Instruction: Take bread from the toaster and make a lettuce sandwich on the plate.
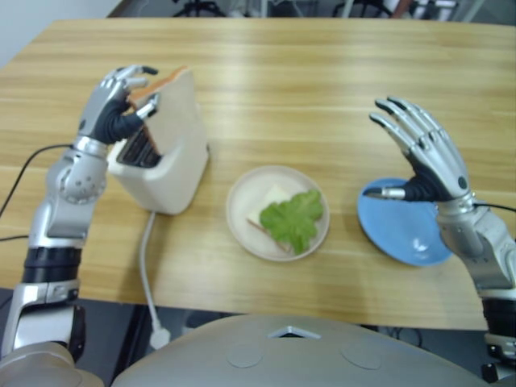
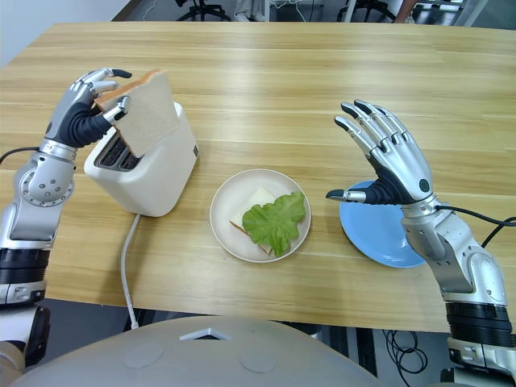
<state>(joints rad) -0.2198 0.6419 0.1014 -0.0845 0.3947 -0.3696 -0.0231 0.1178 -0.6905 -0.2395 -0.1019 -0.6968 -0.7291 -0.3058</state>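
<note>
A cream toaster (image 2: 157, 169) stands on the left of the wooden table. My left hand (image 2: 85, 113) is shut on a slice of bread (image 2: 147, 109), holding it tilted just above the toaster's slots. In the middle sits a cream plate (image 2: 224, 226) with a bread slice (image 2: 256, 199) and a green lettuce leaf (image 2: 274, 219) lying on top of it. My right hand (image 2: 387, 157) hovers open, fingers spread, over the near left part of a blue plate (image 2: 387, 234).
The toaster's white cord (image 2: 125, 262) runs from its base over the table's near edge. A black cable (image 1: 24, 165) trails at the far left. The table (image 2: 282, 89) stretches bare behind the plates.
</note>
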